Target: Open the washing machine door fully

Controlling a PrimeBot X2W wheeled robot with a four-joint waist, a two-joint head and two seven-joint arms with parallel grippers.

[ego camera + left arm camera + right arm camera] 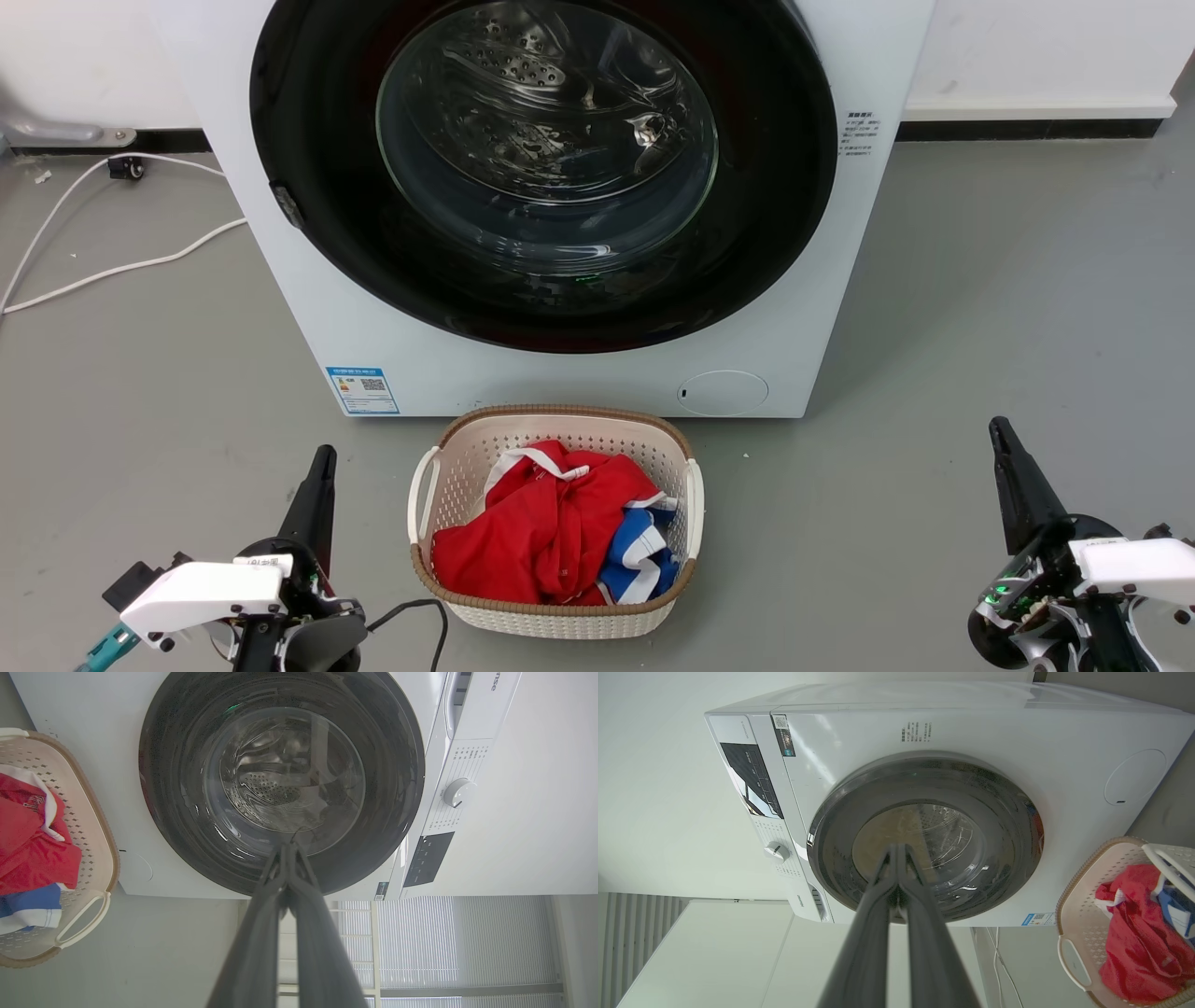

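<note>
You have the washing machine door [546, 159], a glossy black disc with a bulging clear glass bowl, lying shut and flush against the white boxy washing machine [280, 308] at the far centre. Perforated steel shows through the glass. Just near of it, on the smooth grey floor [980, 308], stands an oval cream lattice basket [560, 417] with a brown woven rim. It holds a crumpled red garment [541, 532] and a blue-and-white one [644, 551], and it sits between your grippers and the door. A white cable [112, 271] curls at far left. Your left gripper [322, 462] at near left and right gripper [1001, 434] at near right each press their 2 dark fingers together on nothing, well apart from the door. The wrist views add the machine's upper front: a round white dial [459, 792] and a dark control panel [427, 858].
</note>
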